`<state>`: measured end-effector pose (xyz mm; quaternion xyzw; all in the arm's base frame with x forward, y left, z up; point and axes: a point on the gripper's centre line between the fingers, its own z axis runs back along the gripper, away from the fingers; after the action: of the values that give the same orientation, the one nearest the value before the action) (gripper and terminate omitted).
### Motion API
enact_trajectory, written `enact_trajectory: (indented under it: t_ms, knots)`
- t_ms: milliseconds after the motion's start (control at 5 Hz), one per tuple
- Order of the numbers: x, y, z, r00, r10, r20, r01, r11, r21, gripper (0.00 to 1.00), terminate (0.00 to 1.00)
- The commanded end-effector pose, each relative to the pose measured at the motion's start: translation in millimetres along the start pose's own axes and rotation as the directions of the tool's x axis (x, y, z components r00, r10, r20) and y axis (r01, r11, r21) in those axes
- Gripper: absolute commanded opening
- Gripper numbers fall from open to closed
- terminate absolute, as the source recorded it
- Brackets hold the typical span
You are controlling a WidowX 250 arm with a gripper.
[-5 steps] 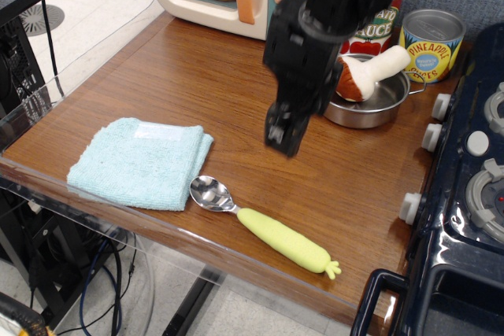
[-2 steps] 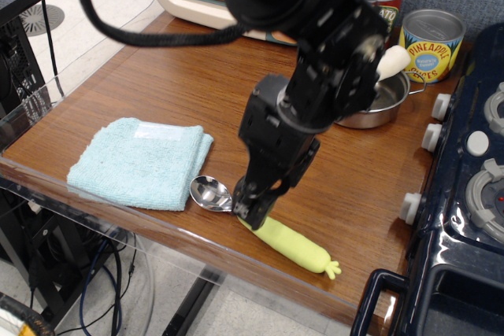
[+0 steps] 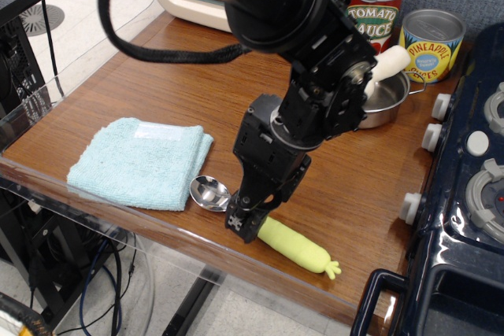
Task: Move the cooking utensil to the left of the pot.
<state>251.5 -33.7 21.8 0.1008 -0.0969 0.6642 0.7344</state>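
Fingers of our gripper (image 3: pixel 243 224) are down at the spoon's neck, where the metal bowl meets the yellow-green handle, but from this side we cannot tell whether they are spread or already pinching. The cooking utensil (image 3: pixel 268 234) lies flat on the near edge of the wooden table (image 3: pixel 197 76), its shiny bowl just right of the blue cloth (image 3: pixel 138 160) and its carrot-shaped handle pointing right. The pot (image 3: pixel 383 100) sits far right, well apart from the utensil, with a toy mushroom (image 3: pixel 386 64) in it and two printed cans (image 3: pixel 402 21) behind.

We judge the utensil light. Its handle looks soft and thick, so it should give under the pads and grip well, whereas the polished bowl is hard and likely slippery. We would take hold on the handle's thick part, near the neck.
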Motion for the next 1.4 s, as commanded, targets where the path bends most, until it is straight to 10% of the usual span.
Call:
enact_trajectory:
  t_ms: [0,600,1200]
  knots:
    - [0.5,-3.5,-7.1,0.997,0.049,-0.052,-0.049,0.999,0.003,0.00,0.00]
    - [5.8,-5.4,-1.6,0.996,0.073,-0.046,-0.074,0.997,-0.019,0.00,0.00]
    - [83.6,-22.6,58.8,0.949,0.273,-0.158,-0.301,0.934,-0.192,0.00,0.00]
